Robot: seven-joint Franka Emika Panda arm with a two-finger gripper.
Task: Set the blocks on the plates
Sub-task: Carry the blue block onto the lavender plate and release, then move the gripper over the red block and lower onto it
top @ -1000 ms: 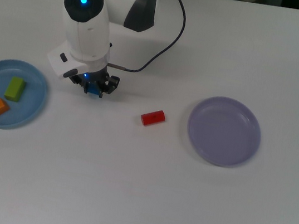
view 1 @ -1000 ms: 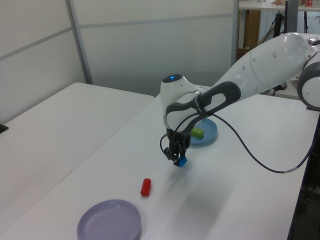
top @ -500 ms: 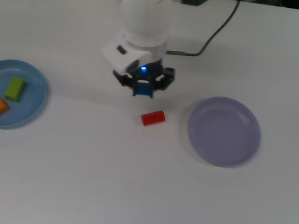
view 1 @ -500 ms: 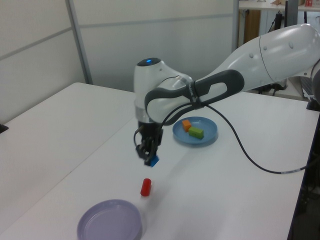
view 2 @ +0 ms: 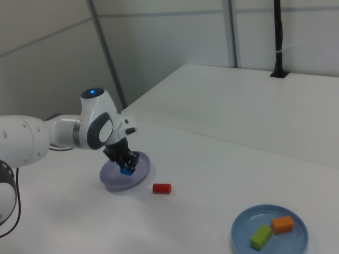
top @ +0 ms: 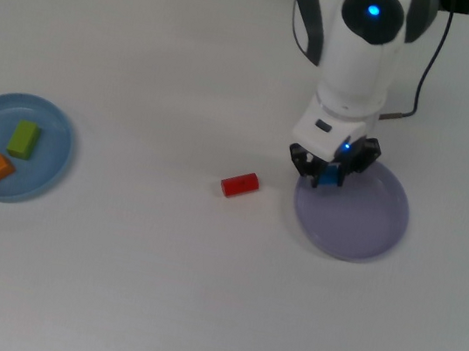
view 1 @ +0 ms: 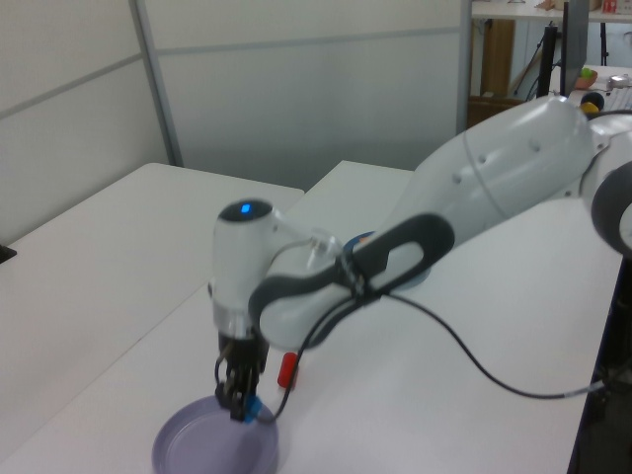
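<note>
The gripper (top: 330,174), clenched on the blue cube (top: 331,176), has swung over the lavender plate (top: 360,221) at its ten o'clock edge (ready, I judge, for release).

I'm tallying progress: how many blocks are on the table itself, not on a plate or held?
1: the red block lies on the table between the plates. None appears hidden.
</note>
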